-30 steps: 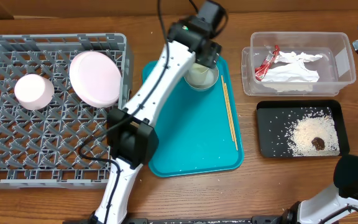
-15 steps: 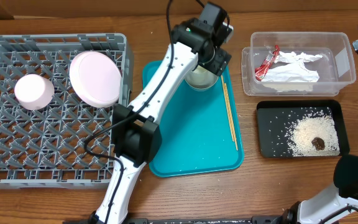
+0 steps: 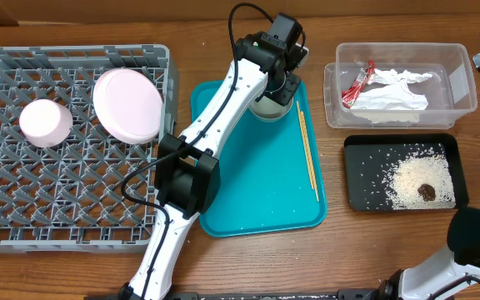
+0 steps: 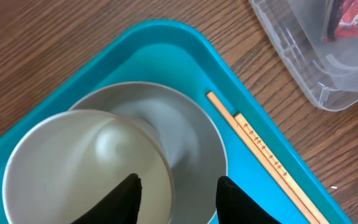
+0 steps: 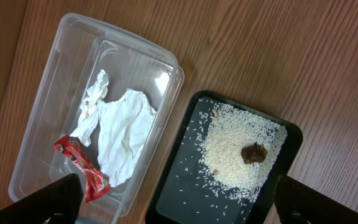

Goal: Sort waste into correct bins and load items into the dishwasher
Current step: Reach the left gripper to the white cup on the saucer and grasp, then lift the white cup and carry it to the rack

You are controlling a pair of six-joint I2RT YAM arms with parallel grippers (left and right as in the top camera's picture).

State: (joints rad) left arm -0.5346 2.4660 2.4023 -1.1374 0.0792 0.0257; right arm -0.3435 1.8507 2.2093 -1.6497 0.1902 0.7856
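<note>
The left arm (image 3: 215,117) stretches far forward from its base, the left gripper (image 4: 178,190) aimed steeply down with fingers parted, while the right gripper (image 5: 185,196) hangs high, facing down, fingers spread wide

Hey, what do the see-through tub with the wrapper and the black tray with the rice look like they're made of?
Clear tub: likely thin glossy plastic; the wood shows through it and its rim glints. Black tray: probably plastic too, opaque with a dull sheen, though coated metal can't be excluded.
</note>
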